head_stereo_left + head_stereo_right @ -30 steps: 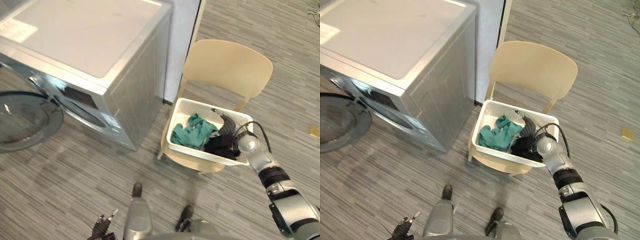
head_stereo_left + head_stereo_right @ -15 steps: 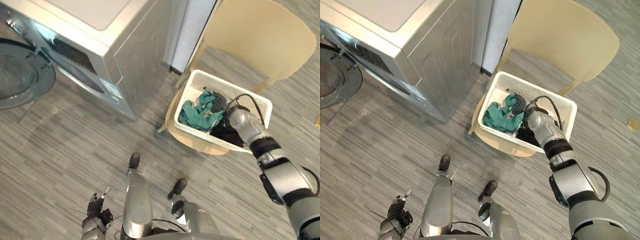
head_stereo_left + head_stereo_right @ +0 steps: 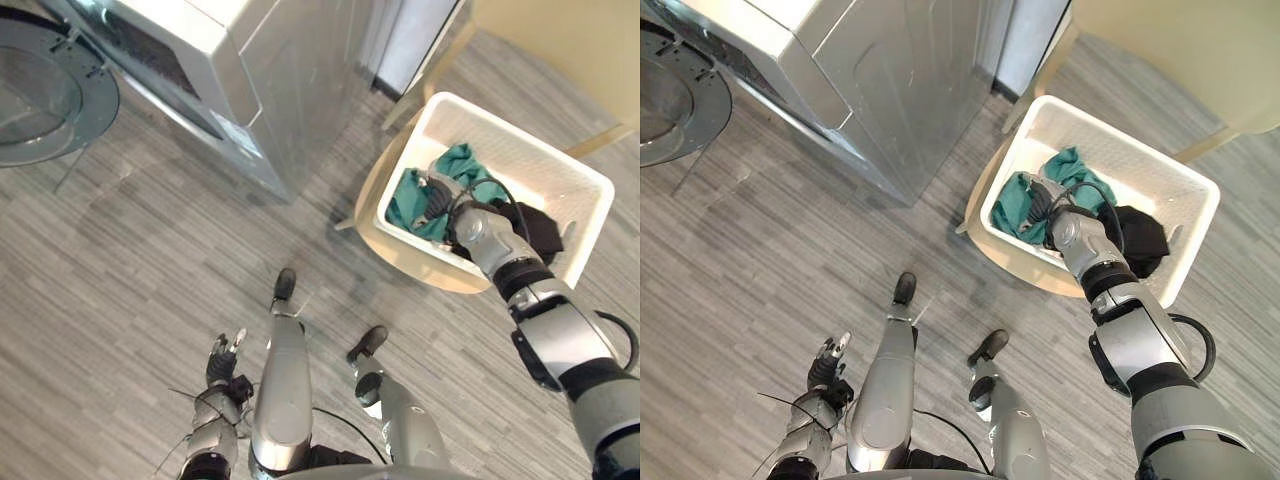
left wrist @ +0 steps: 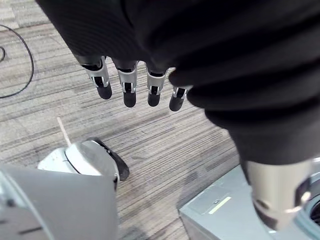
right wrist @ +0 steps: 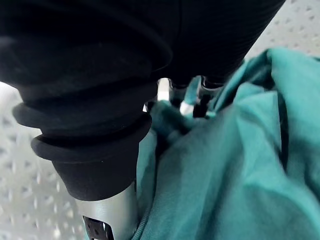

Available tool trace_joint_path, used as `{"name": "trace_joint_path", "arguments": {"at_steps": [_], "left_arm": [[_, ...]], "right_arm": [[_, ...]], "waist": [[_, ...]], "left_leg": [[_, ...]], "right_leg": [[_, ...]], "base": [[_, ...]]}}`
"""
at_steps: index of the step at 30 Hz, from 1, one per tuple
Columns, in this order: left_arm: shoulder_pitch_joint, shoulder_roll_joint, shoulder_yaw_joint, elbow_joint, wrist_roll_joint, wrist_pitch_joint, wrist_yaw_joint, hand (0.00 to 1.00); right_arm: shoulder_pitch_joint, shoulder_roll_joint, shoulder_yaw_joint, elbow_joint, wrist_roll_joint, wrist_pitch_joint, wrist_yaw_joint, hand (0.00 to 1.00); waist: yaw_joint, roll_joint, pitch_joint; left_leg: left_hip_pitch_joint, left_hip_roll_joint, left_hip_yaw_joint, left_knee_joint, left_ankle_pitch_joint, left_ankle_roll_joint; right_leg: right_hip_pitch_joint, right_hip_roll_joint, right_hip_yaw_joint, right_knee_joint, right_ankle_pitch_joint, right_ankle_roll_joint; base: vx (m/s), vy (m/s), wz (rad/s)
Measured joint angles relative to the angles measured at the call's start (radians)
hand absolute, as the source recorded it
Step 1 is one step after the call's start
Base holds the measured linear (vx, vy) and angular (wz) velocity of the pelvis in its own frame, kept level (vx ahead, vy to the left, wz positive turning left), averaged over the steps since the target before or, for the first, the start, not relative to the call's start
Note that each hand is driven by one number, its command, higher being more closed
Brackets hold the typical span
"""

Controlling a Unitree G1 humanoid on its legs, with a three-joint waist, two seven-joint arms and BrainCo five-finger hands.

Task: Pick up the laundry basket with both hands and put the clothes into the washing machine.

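The white laundry basket [image 3: 520,135] stands on a beige chair [image 3: 400,240] beside the washing machine [image 3: 250,60]. Inside it lie a teal cloth [image 3: 465,160] and a black cloth [image 3: 540,225]. My right hand [image 3: 438,197] reaches into the basket's near-left part and rests on the teal cloth [image 5: 240,160]. In the right wrist view its fingers [image 5: 164,90] are dug into the folds, with cloth bunched between them. My left hand [image 3: 222,362] hangs low beside my leg over the floor. Its fingers [image 4: 127,85] are straight and hold nothing.
The washing machine's round door [image 3: 40,90] stands swung open at the far left, low over the floor. The chair's back [image 3: 560,30] rises behind the basket. Striped grey floor [image 3: 150,250] lies between me and the machine.
The camera has tipped down and closer, so the whole picture shifted. My right hand lowered from above the middle of the basket onto the teal cloth. The left hand stayed hanging.
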Motion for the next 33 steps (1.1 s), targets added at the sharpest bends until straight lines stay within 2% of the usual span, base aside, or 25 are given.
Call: {"name": "trace_joint_path", "arguments": {"at_steps": [3,6,9,10,15,19,21,24,25,27,28,29,30,32,33], "left_arm": [[0.003,-0.01,-0.039,-0.064,-0.151,-0.012,-0.046,0.0],[0.006,-0.015,-0.067,-0.101,-0.23,-0.014,-0.073,0.0],[0.006,-0.019,-0.098,-0.127,-0.259,-0.014,-0.085,0.0],[0.006,-0.026,-0.102,-0.14,-0.266,-0.014,-0.085,0.0],[0.006,-0.038,-0.123,-0.176,-0.285,-0.015,-0.083,0.0],[0.011,-0.051,-0.122,-0.215,-0.287,-0.016,-0.078,0.0],[0.02,-0.059,-0.122,-0.239,-0.287,-0.015,-0.07,0.0],[0.029,-0.073,-0.122,-0.271,-0.277,-0.015,-0.06,0.0],[0.034,-0.074,-0.123,-0.281,-0.274,-0.014,-0.06,0.0],[0.05,-0.072,-0.135,-0.32,-0.236,-0.015,-0.056,0.0],[0.053,-0.072,-0.14,-0.332,-0.216,-0.015,-0.048,0.0],[0.054,-0.071,-0.148,-0.351,-0.183,-0.015,-0.034,0.0],[0.065,-0.066,-0.166,-0.397,-0.098,-0.017,-0.01,0.0],[0.077,-0.062,-0.174,-0.438,-0.037,-0.017,0.007,0.0],[0.089,-0.061,-0.174,-0.47,0.02,-0.017,0.024,0.0]], "right_arm": [[-0.021,-0.055,0.057,0.015,-0.094,0.002,-0.006,0.0],[-0.055,-0.082,0.116,0.012,-0.168,0.004,-0.033,0.0],[-0.08,-0.082,0.155,0.0,-0.227,0.014,-0.059,0.0],[-0.083,-0.084,0.161,-0.012,-0.244,0.02,-0.069,1.0],[-0.101,-0.076,0.173,-0.028,-0.279,0.039,-0.101,1.0],[-0.123,-0.07,0.161,-0.024,-0.278,0.066,-0.095,1.0],[-0.11,-0.057,0.123,-0.022,-0.228,0.07,-0.089,1.0],[-0.074,-0.041,-0.03,-0.059,-0.046,0.075,-0.1,1.0],[-0.07,-0.038,-0.061,-0.082,-0.031,0.079,-0.106,1.0],[-0.029,-0.039,-0.203,-0.269,-0.016,0.095,-0.141,1.0],[-0.017,-0.039,-0.236,-0.321,-0.007,0.096,-0.159,1.0],[0.001,-0.039,-0.287,-0.399,-0.003,0.097,-0.183,1.0],[0.027,-0.035,-0.363,-0.512,-0.003,0.099,-0.227,1.0],[0.068,-0.014,-0.445,-0.604,-0.003,0.102,-0.26,1.0],[0.123,0.006,-0.505,-0.671,-0.004,0.102,-0.293,1.0]], "waist": [[0.018,0.016,0.01],[0.017,0.016,0.011],[0.015,0.015,0.01],[0.014,0.016,0.011],[0.015,0.015,0.01],[0.017,0.015,0.011],[0.016,0.013,0.012],[-0.001,0.012,0.012],[-0.011,0.011,0.012],[-0.041,0.008,0.013],[-0.046,0.007,0.012],[-0.061,0.004,0.011],[-0.074,0.003,0.01],[-0.091,0.0,-0.002],[-0.096,-0.009,-0.032]], "left_leg": [[-0.024,-0.006,0.005,-0.035,0.028,0.003],[-0.04,-0.006,0.017,-0.08,0.059,0.001],[-0.043,-0.001,0.029,-0.113,0.08,-0.001],[-0.048,0.0,0.033,-0.117,0.083,-0.001],[-0.059,0.007,0.056,-0.117,0.084,0.0],[-0.053,0.011,0.069,-0.114,0.084,0.0],[-0.04,0.013,0.076,-0.113,0.084,0.0],[0.016,0.02,0.1,-0.117,0.085,0.0],[0.03,0.02,0.103,-0.12,0.085,0.0],[0.107,0.023,0.126,-0.152,0.093,-0.002],[0.123,0.022,0.13,-0.159,0.099,-0.002],[0.146,0.018,0.137,-0.175,0.116,0.0],[0.186,0.013,0.153,-0.2,0.136,0.003],[0.228,0.01,0.159,-0.22,0.14,0.003],[0.242,0.004,0.159,-0.227,0.14,0.003]], "right_leg": [[-0.045,-0.012,-0.014,0.009,0.0,0.0],[-0.085,-0.015,-0.016,0.008,0.003,-0.004],[-0.111,-0.014,-0.009,0.006,0.009,-0.012],[-0.119,-0.013,-0.006,0.005,0.01,-0.015],[-0.14,-0.011,0.01,-0.001,0.018,-0.018],[-0.133,-0.011,0.012,-0.001,0.019,-0.018],[-0.125,-0.012,0.01,0.007,0.019,-0.019],[-0.084,-0.014,0.009,0.015,0.019,-0.019],[-0.072,-0.015,0.009,0.015,0.019,-0.019],[-0.024,-0.018,0.009,0.021,0.018,-0.018],[-0.013,-0.02,0.009,0.022,0.016,-0.017],[-0.001,-0.025,0.009,0.025,0.015,-0.016],[0.025,-0.031,0.01,0.03,0.011,-0.016],[0.057,-0.031,0.006,0.029,0.001,-0.018],[0.07,-0.032,0.004,0.029,-0.004,-0.012]], "base": [[-0.02,0.036,0.0],[-0.02,0.025,-0.06],[0.0,0.004,-0.12],[0.0,0.012,-0.18],[0.01,0.019,-0.12],[0.02,0.011,0.0],[0.05,0.02,-0.02],[0.03,0.01,-0.06],[0.02,0.0,-0.07],[0.01,-0.003,-0.1],[0.0,-0.009,-0.05],[-0.02,-0.018,0.05],[-0.03,-0.028,0.04],[-0.03,-0.009,0.07],[0.0,0.036,0.1]]}}
